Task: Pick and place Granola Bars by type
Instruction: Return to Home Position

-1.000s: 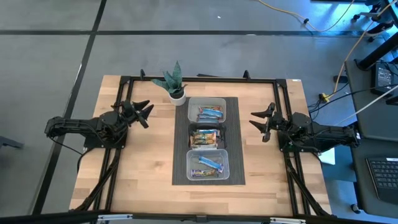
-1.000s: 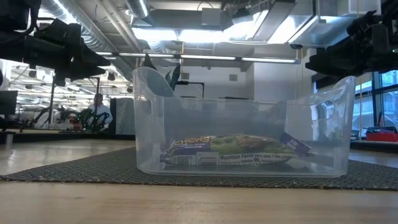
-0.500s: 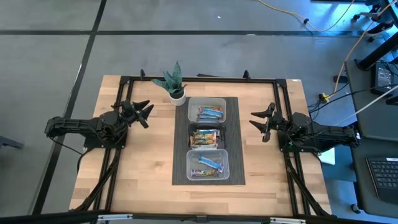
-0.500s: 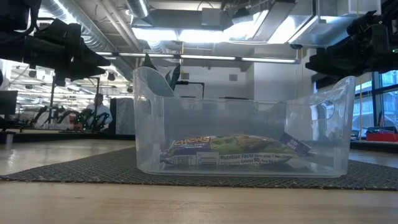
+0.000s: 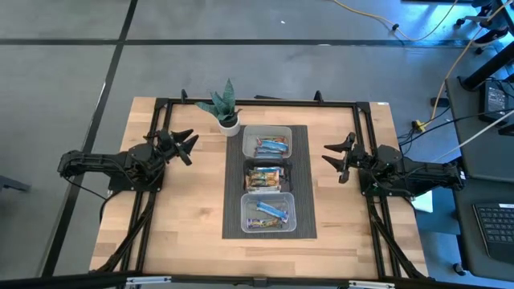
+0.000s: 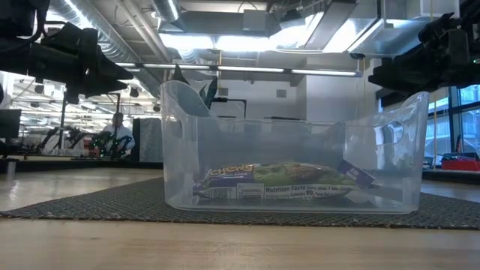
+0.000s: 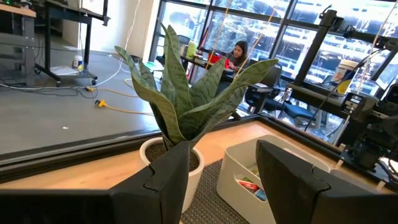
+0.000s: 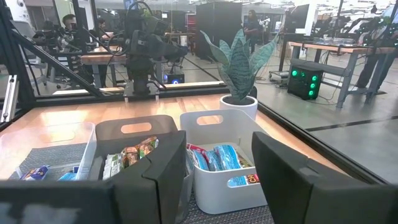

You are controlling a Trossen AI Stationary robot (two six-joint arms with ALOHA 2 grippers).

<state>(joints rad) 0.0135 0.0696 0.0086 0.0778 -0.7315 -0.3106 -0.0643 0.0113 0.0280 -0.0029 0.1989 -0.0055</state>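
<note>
Table: a flat, light wooden table (image 5: 185, 225) with a thin black metal frame around it.
Mat: a dark woven rectangular mat (image 5: 303, 160) lies in the middle of the table, under all three bins.
Bins: three box-shaped plastic bins stand in one row on the mat, close together. The smooth white bin (image 5: 267, 128) is nearest the plant, the black bin (image 5: 246, 177) is in the middle, and the see-through clear bin (image 6: 292, 142) is at the other end.
Granola Bars (image 5: 263, 178): small flat bars in shiny, crinkly wrappers. All of them lie inside the bins. The white bin holds wrappers with red and blue on them, the black bin holds yellowish ones, and the clear bin holds blue ones.
Plant: a small green plant (image 5: 226, 104) with long pointed leaves stands in a round white pot, just beside the white bin.
Left gripper (image 5: 189, 148): it hangs over bare wood to the left of the mat, near the plant. Its two dark blocky fingers (image 7: 168, 177) are spread apart and hold nothing.
Right gripper (image 5: 328, 155): it hangs over bare wood to the right of the mat. Its fingers (image 8: 165, 168) are spread apart too, with nothing between them.
</note>
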